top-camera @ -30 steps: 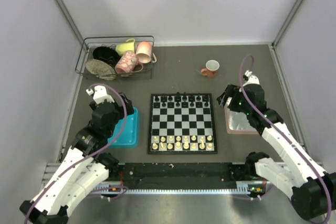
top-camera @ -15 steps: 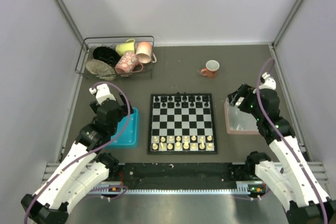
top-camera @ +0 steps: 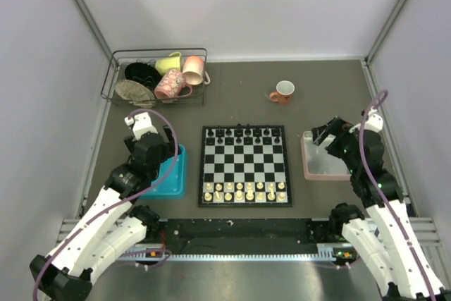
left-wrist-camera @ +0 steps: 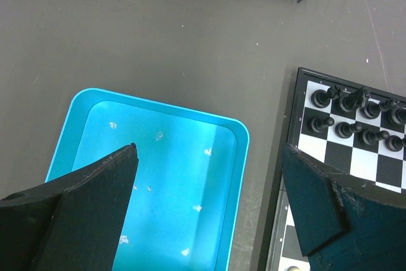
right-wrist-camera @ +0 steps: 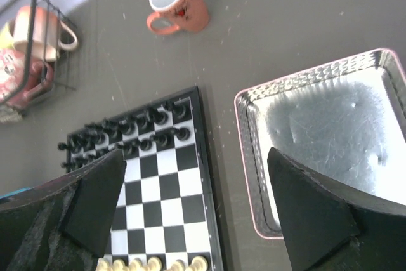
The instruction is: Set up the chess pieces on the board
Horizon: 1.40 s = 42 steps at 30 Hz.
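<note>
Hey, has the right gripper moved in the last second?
Yes. The right gripper has shifted rightward in the top view, from the pink tray's far-left corner toward its middle, farther from the board.

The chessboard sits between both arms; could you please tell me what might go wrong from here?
1. The cream pieces and black pieces stand packed on adjacent squares of the board; a gripper lowered among them would likely knock neighbours over.
2. The left gripper hangs open above the blue tray, close beside the board's edge; a sideways sweep could catch the border and jolt every piece.
</note>
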Tool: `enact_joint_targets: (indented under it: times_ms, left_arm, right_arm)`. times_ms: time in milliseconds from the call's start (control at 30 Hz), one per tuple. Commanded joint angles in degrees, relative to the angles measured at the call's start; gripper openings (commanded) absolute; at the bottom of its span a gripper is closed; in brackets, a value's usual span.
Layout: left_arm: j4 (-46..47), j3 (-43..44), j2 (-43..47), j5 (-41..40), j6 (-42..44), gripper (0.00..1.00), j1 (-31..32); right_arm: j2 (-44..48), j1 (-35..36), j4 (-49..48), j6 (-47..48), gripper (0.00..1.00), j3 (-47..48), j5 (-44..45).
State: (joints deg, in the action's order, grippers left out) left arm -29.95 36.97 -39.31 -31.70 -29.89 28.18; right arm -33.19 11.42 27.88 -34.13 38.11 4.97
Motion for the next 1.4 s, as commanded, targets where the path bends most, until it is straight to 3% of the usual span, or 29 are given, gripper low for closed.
enact_joint_targets:
  times_ms: [0,167,500,767,1100,1367]
  left_arm:
    - [0.9,1.4,0.4,0.6,0.3,0.99,-0.1]
    - [0.7,1.7,1.0,1.8,0.3,0.99,-0.1]
    - [-1.2,0.7,4.8,6.4,-0.1,0.98,-0.1]
    - [-3.7,-0.4,8.5,4.4,0.0,0.98,-0.1]
    - [-2.8,-2.0,12.8,3.5,-0.8,0.98,-0.1]
    - [-2.2,-3.5,13.6,4.9,-1.2,0.99,-0.1]
  right_arm:
    - [7.1,-0.6,0.8,-0.7,0.99,-1.5,8.2]
    - [9.8,-0.6,3.9,2.3,0.99,-1.0,8.2]
    - [6.7,-0.5,9.2,1.6,0.99,1.7,6.0]
    - [5.1,-0.6,10.8,3.6,0.99,1.4,2.3]
    - [12.8,-0.6,10.6,3.2,0.99,-0.5,6.5]
    - [9.7,-0.5,10.6,4.2,0.99,0.8,6.7]
